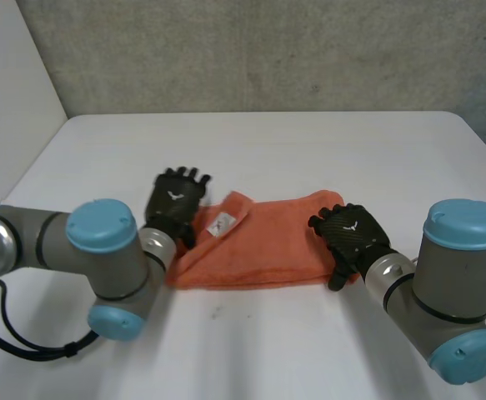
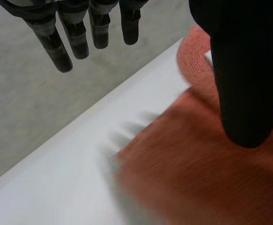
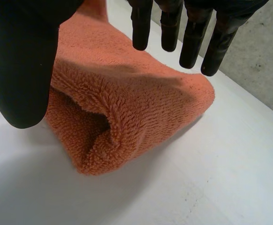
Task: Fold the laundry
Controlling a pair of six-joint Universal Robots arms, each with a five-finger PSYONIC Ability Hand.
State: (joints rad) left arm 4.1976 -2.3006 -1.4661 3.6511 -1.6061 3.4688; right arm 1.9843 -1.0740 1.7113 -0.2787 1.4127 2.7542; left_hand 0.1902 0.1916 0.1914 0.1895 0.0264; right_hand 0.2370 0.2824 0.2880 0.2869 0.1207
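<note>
An orange towel [image 1: 263,242] lies folded into a long band in the middle of the white table [image 1: 309,150], a white label [image 1: 222,223] showing near its left end. My left hand [image 1: 174,200] hovers at the towel's left end, fingers [image 2: 61,42] straight and spread, thumb [image 2: 248,84] over the cloth [image 2: 197,178], holding nothing. At the band's right end is my right hand [image 1: 353,235], open. In its wrist view the fingers [image 3: 192,37] and thumb [image 3: 24,70] stand apart above the towel's folded end [image 3: 127,112], not gripping it.
A grey wall [image 1: 268,50] rises behind the table's far edge. Bare tabletop runs all around the towel, with the most room beyond it and toward the front.
</note>
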